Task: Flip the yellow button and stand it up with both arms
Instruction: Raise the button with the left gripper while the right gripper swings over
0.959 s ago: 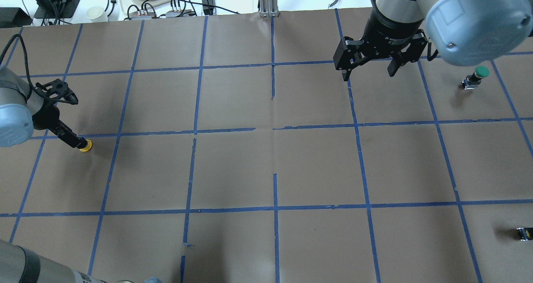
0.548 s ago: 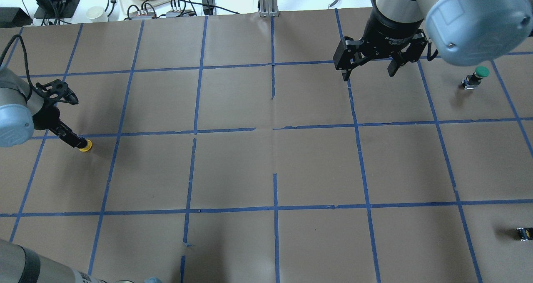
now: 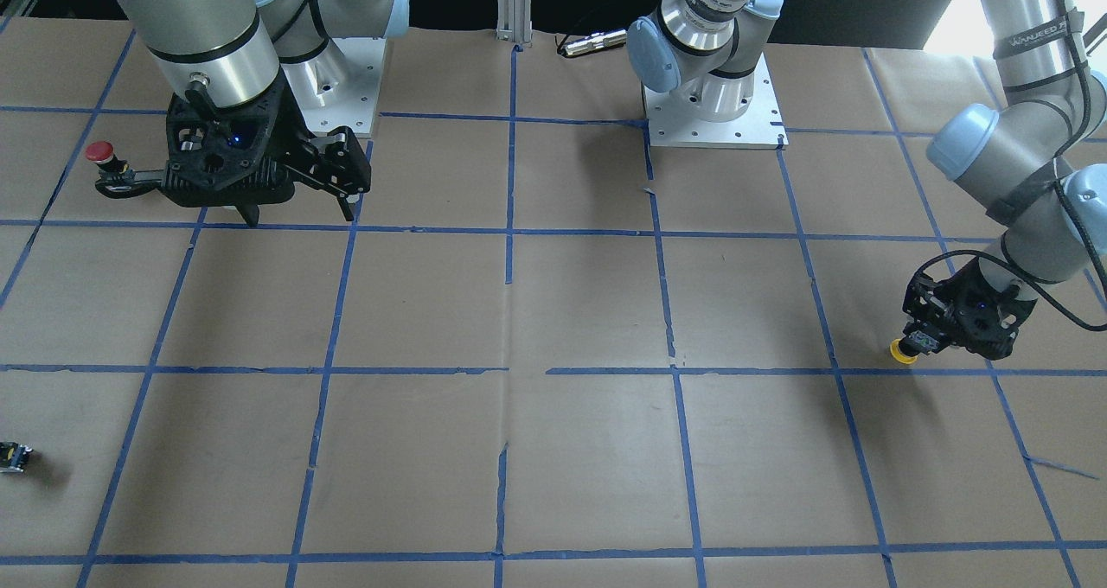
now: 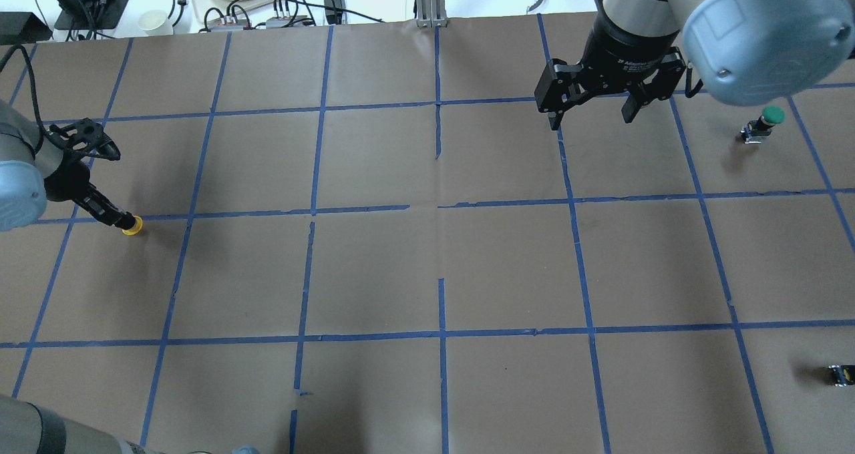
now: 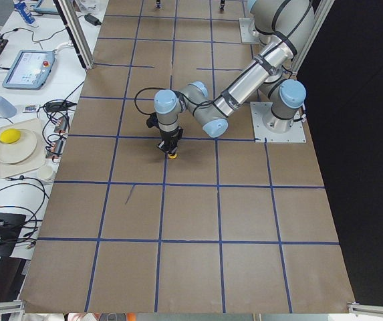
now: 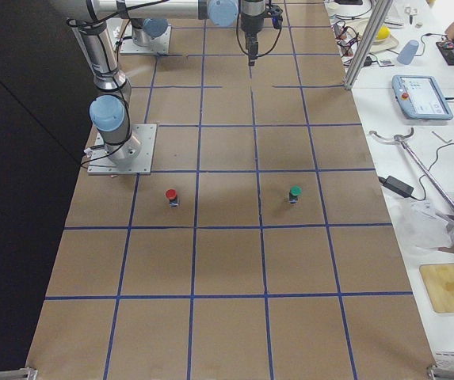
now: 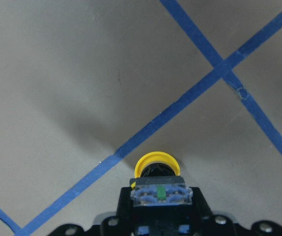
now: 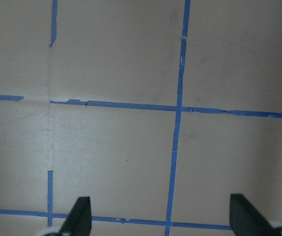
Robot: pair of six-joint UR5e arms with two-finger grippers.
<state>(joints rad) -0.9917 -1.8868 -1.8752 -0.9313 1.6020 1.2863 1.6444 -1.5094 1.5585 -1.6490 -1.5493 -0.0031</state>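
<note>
Two other buttons, a red-capped one [image 6: 171, 195] and a green-capped one [image 6: 295, 192], stand well apart from the yellow button [image 4: 134, 225] at the overhead frame's left edge. Its cap points outward over blue tape, its grey body clamped in the left gripper [image 4: 120, 219]. The right gripper [image 4: 591, 117] hangs upper right, fingers apart.

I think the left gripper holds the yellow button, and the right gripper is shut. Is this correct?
Not quite. The right gripper is open, its fingers wide apart, as the right wrist-mounted view shows. The left gripper holds the yellow button.
</note>
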